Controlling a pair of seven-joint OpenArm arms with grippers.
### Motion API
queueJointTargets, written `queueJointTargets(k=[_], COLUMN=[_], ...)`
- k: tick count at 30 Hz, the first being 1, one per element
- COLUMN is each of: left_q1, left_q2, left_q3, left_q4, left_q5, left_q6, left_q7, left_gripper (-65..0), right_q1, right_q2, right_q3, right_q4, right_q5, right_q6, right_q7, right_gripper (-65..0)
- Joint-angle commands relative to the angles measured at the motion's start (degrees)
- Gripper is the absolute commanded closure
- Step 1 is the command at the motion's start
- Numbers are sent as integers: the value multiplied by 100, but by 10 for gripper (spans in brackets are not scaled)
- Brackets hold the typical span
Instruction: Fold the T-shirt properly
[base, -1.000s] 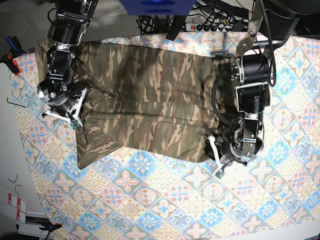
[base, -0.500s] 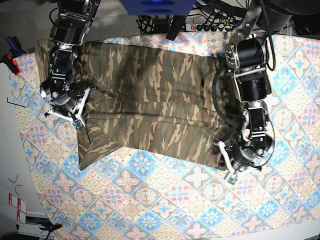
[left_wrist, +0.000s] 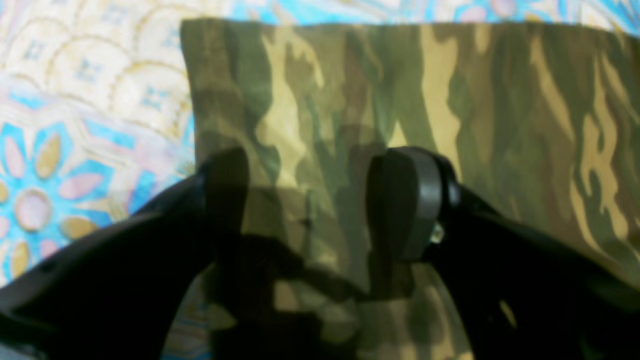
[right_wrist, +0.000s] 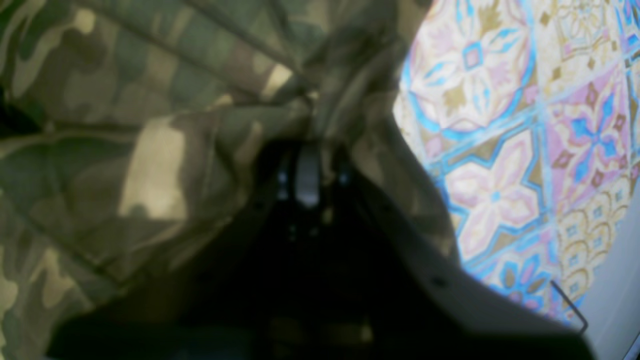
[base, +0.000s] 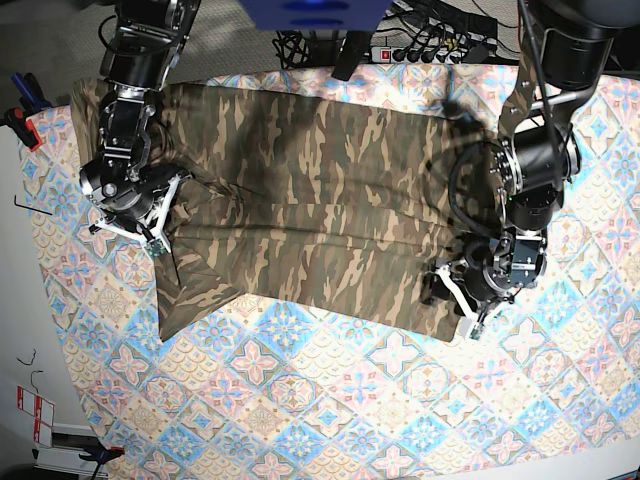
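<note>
The camouflage T-shirt (base: 320, 200) lies flattened lengthwise across the back half of the table. My left gripper (base: 453, 303) hovers over its lower right corner. In the left wrist view this gripper (left_wrist: 315, 200) stands open, its fingers (left_wrist: 405, 200) apart above the flat shirt corner (left_wrist: 450, 100), with nothing pinched. My right gripper (base: 157, 236) sits at the shirt's left end. In the right wrist view it (right_wrist: 307, 150) is shut on a bunched fold of the shirt (right_wrist: 125, 150), and the cloth hides its tips.
A blue, pink and cream tiled tablecloth (base: 330, 400) covers the table. A power strip with cables (base: 420, 50) lies behind the back edge. Clamps (base: 20, 110) grip the left edge, where the cloth ends against a white surface.
My left gripper has opened and let go of the shirt's lower right corner, which now lies stretched further right. Its arm swung right. The right gripper kept its grip, almost still.
</note>
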Motion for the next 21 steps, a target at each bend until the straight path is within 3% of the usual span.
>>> queueJointTargets(k=[1,6,9,14,18,21], left_q1=[-188,-188,-179,-135,-135,-135], left_q2=[-92,-154,-198,-4,224,339], left_q3=[0,17,431,1099,1345,1345], left_q4=[62,62,62,10,-96,-149], left_q5=[-60,-34,239,318,256,256], left_q6=[163,1218,1464,1438,744,260], left_q7=[-183,-210,-210,-219,-210,-210], left_gripper=[-413,-425,-425,-421,-415,-352], right_q1=[85,85,6,6,6,6], right_q2=[34,34,34,34,34,34], right_q3=[17,17,-1,17,8,17], right_q4=[107,107,116,116,116,116], right_q5=[40,40,40,40,40,40], right_q6=[-27,-27,-27,-27,-27,-27], right_q7=[79,79,79,79,79,79], right_gripper=[-7,-7,-7,-7,-7,-7])
